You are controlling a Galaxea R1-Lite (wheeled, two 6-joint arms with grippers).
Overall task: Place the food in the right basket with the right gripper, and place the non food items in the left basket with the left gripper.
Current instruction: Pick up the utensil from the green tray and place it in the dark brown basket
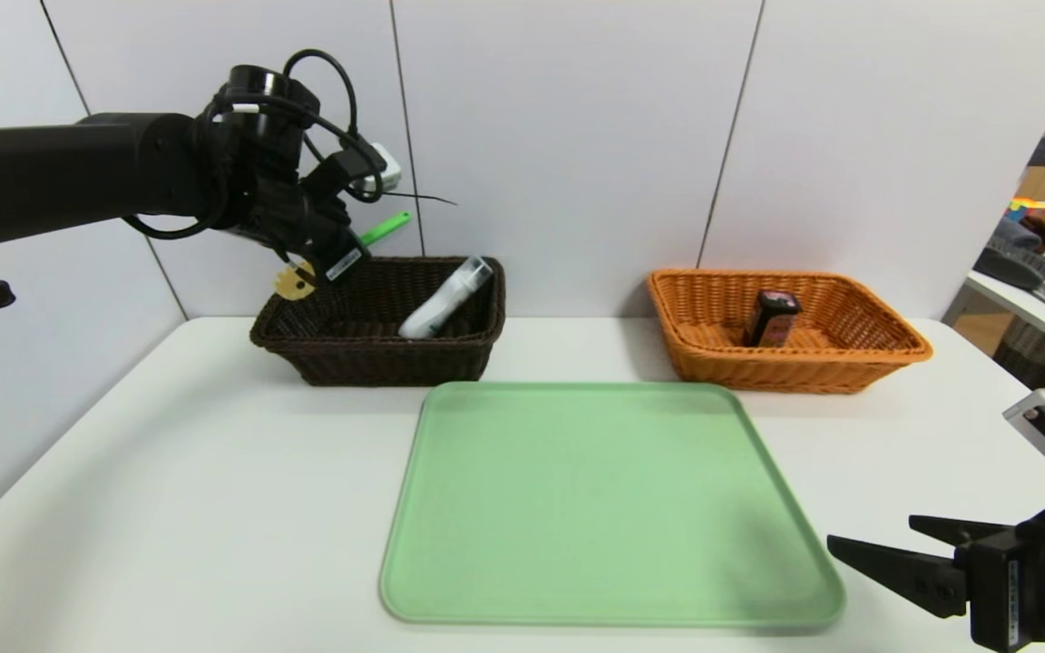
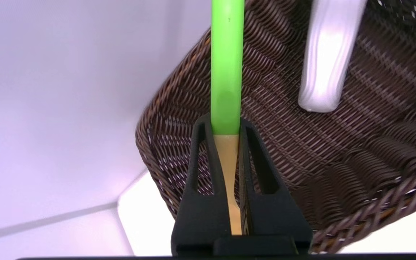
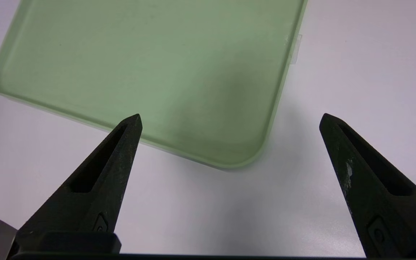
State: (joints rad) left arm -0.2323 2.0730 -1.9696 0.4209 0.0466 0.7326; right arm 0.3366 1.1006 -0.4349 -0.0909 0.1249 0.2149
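The translucent bottle [image 1: 444, 300] leans inside the dark basket [image 1: 386, 355], beneath the left claw [image 2: 226, 124].

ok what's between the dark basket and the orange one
Only bare white table along the back, with the green tray nearer, in the head view.

no text is showing readably; the marks on the carton [image 1: 772, 319] and gripper stickers [image 1: 343, 264] are appearing too small.
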